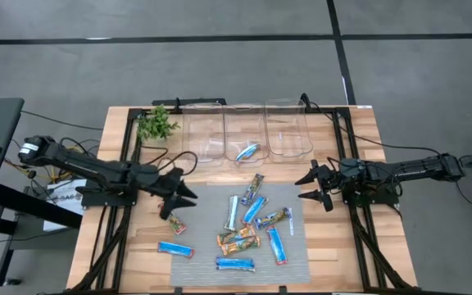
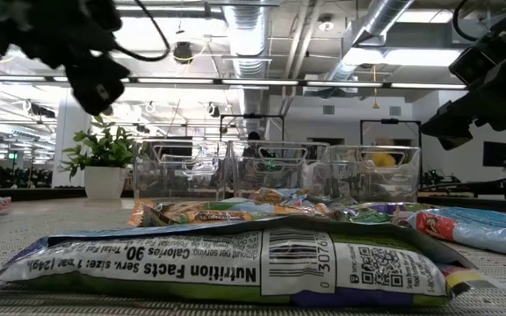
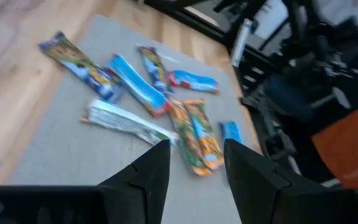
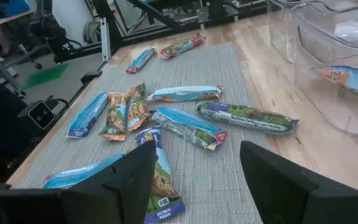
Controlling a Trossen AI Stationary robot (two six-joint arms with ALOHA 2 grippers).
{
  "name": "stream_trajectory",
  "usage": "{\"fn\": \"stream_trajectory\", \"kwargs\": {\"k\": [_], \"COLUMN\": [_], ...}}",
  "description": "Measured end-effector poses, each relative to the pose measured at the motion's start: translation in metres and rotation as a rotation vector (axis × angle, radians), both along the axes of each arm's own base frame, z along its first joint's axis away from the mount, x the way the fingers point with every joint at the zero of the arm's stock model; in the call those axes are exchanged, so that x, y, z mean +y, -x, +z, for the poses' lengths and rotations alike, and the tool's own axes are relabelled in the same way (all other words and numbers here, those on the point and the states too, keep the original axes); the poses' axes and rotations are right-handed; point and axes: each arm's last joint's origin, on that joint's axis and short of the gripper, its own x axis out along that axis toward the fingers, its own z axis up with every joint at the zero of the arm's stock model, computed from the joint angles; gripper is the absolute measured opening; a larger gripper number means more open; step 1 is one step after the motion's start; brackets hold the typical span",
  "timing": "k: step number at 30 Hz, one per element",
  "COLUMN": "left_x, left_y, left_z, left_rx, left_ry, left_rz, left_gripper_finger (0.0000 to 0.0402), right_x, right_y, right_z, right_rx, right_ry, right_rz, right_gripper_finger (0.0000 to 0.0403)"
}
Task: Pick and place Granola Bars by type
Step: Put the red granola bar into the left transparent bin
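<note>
The left gripper [image 1: 183, 192] hovers above the table's left side, fingers parted with nothing between them, over the left edge of the grey mat [image 1: 293, 254]. The right gripper [image 1: 308, 187] hangs off the mat's right edge, fingers spread wide and empty too.

The wooden table [image 1: 367, 139] carries the mat toward its front edge. Three clear bins [image 1: 205, 135] stand in a row along the back edge, a small green plant [image 1: 156, 124] beside the leftmost one.

Most Granola Bars [image 1: 244, 238] lie scattered on the mat. Two bars [image 1: 175, 248] lie across its left edge, and one blue bar [image 1: 247, 152] rests in the middle bin.
</note>
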Motion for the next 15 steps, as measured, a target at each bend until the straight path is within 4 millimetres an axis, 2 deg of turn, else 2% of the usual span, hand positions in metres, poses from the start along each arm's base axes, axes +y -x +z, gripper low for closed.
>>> {"fn": "stream_trajectory", "kwargs": {"k": [6,15], "left_x": [-0.007,-0.019], "left_y": [0.024,0.046], "left_z": [0.001,0.0], "left_rx": [0.016,0.058], "left_ry": [-0.021,-0.208], "left_rz": [-0.094,-0.37], "left_gripper_finger": [0.0144,0.0144], "right_x": [0.0,0.0], "right_y": [0.0,0.0], "right_z": [0.0,0.0], "right_rx": [0.0,0.0], "right_ry": [0.0,0.0], "right_rz": [0.0,0.0], "right_gripper_finger": [0.0226,0.0226]}}
